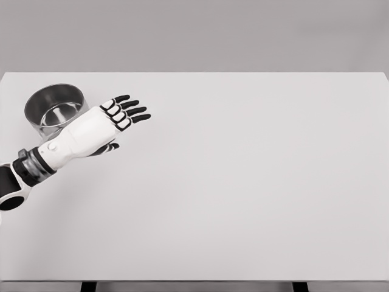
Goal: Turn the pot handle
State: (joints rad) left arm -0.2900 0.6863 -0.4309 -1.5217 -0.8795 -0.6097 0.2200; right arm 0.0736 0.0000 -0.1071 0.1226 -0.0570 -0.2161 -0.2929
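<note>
1. Pot — shiny metal, round, sits at the far left of the white table, close to the table's left edge. No handle can be made out; if there is one, it is likely hidden behind the hand or the pot wall.
2. Left hand comes in from the lower left, palm down, fingers stretched out and spread, gripping nothing. It lies just to the right of the pot and overlaps its near right rim in this view; whether it touches the pot I cannot tell.
3. Right arm is not in sight.
4. Step in hand, as judged: the approach — the hand is beside the pot but has not closed on anything, so the turning looks not yet begun.
5. Next move calls for finding the handle, bringing the fingers around or against it, then sweeping it round the pot's centre without pushing the whole pot sideways.
6. Edges: the pot is near the left edge and fairly near the far edge; a shove to the left risks sliding it off.
7. Open room: the table to the right and on the near side of the pot is bare, giving wide space for a sweep that way.
</note>
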